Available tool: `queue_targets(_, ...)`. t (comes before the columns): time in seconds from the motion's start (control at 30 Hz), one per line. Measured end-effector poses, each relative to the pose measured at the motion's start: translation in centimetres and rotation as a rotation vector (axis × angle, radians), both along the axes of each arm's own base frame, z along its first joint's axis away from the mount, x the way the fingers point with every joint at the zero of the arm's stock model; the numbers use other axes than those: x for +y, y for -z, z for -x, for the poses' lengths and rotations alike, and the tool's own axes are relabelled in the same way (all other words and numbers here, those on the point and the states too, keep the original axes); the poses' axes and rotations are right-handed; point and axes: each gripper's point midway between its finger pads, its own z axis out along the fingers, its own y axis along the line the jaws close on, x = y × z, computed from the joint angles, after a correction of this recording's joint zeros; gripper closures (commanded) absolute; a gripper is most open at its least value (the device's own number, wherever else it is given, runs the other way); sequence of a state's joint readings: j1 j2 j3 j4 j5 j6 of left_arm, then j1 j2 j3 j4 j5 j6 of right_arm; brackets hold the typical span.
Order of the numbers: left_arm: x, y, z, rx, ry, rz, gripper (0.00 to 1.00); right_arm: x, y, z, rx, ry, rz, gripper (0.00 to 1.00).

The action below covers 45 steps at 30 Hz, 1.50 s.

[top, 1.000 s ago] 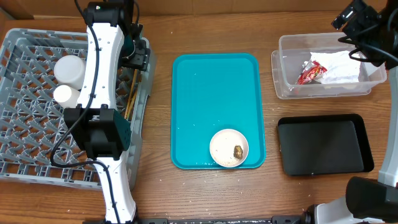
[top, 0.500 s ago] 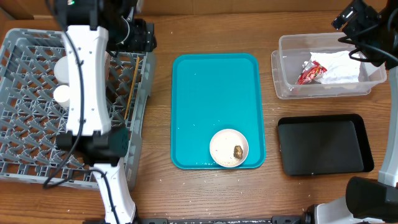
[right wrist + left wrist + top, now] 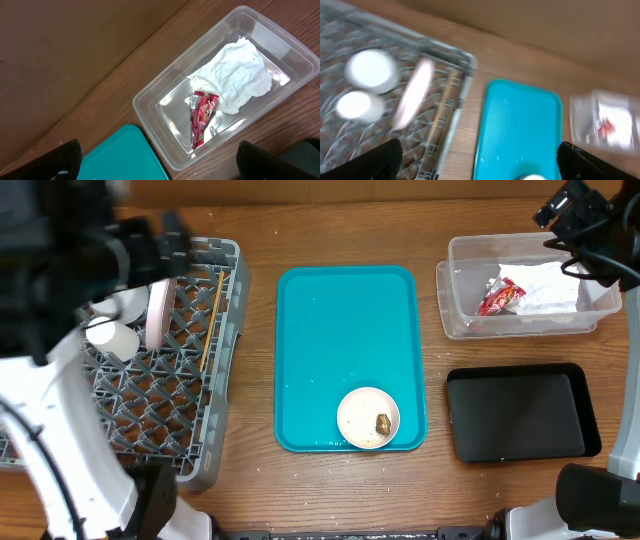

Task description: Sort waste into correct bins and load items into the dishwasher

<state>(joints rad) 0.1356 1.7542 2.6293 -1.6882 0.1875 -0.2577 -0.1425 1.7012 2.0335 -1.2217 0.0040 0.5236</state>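
Observation:
The grey dish rack (image 3: 190, 430) at the left holds a large plate (image 3: 157, 312) on edge, a bowl (image 3: 128, 306), a cup (image 3: 112, 338) and the chopsticks (image 3: 211, 320). A small white bowl (image 3: 362, 412) with a brown lump (image 3: 383, 423) sits on the teal tray (image 3: 345, 320). The clear tub (image 3: 455, 300) holds the red-and-white wrapper (image 3: 498, 297) and the napkin (image 3: 545, 285). The black tray (image 3: 517, 412) holds nothing. My left gripper (image 3: 150, 248) is blurred, high over the rack's far edge, and open and empty (image 3: 480, 160). My right gripper (image 3: 565, 210) hangs open and empty (image 3: 160, 160) above the tub.
The left wrist view shows the plate (image 3: 414, 92), chopsticks (image 3: 442, 115), bowl (image 3: 372, 70), cup (image 3: 359, 106) and teal tray (image 3: 520, 125). The right wrist view shows the wrapper (image 3: 201, 115) and napkin (image 3: 235, 75). The left arm covers the rack's left half.
My left arm has risen and swung left off the rack's right wall, uncovering the plate standing on edge beside the chopsticks. The right arm has not moved.

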Motion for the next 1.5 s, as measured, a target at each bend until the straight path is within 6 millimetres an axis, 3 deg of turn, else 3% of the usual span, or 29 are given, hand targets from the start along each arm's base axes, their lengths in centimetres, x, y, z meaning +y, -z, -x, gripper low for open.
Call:
queue_targets(0.17,5.7,0.9,0.3,0.03,-0.195,0.041,0.0,0.0,0.0,0.0,0.0,0.0,0.0,0.0)
queue_targets(0.37,8.2,1.3,0.7,0.045,-0.274,0.032,0.0,1.9,0.8,0.8,0.042,-0.052,-0.096,0.0)
queue_targets(0.5,9.4,1.5,1.0,0.055,-0.318,-0.008,0.0,6.4,0.6,1.6,0.057,-0.226,-0.279,0.0)
queue_targets(0.63,10.0,1.7,1.0,0.066,-0.351,-0.018,0.0,12.9,1.7,5.0,0.181,-0.457,-0.384,0.0)
queue_targets(0.77,10.9,2.9,0.3,0.099,-0.397,0.006,0.0,19.9,4.3,8.5,0.329,-0.639,-0.344,0.0)
queue_targets(0.87,11.5,4.3,-0.7,0.138,-0.406,0.024,0.0,24.3,6.3,9.9,0.37,-0.719,-0.278,0.01)
queue_targets(0.9,11.3,4.8,-1.2,0.151,-0.396,0.042,0.12,25.7,7.0,10.2,0.374,-0.738,-0.252,0.02)
queue_targets(0.93,11.2,5.2,-1.6,0.159,-0.384,0.062,0.44,26.7,7.5,10.4,0.375,-0.751,-0.232,0.02)
queue_targets(0.97,10.8,5.6,-2.0,0.166,-0.369,0.086,0.87,27.5,8.0,10.5,0.373,-0.755,-0.209,0.02)
queue_targets(1.0,10.3,5.9,-2.4,0.171,-0.338,0.113,0.96,28.4,8.4,10.6,0.369,-0.756,-0.188,0.0)
queue_targets(1.1,6.9,5.7,-3.6,0.151,-0.169,0.249,0.96,29.4,8.9,10.4,0.349,-0.717,-0.141,0.0)
queue_targets(1.2,2.8,4.8,-4.3,0.112,0.027,0.289,0.96,28.4,8.9,9.3,0.332,-0.656,-0.131,0.0)
queue_targets(1.43,-10.3,5.7,-4.9,0.131,0.393,0.122,0.96,22.0,9.0,5.7,0.311,-0.45,-0.131,0.0)
queue_targets(1.5,-12.8,6.9,-5.5,0.151,0.439,0.073,0.96,20.3,9.0,5.0,0.306,-0.402,-0.133,0.0)
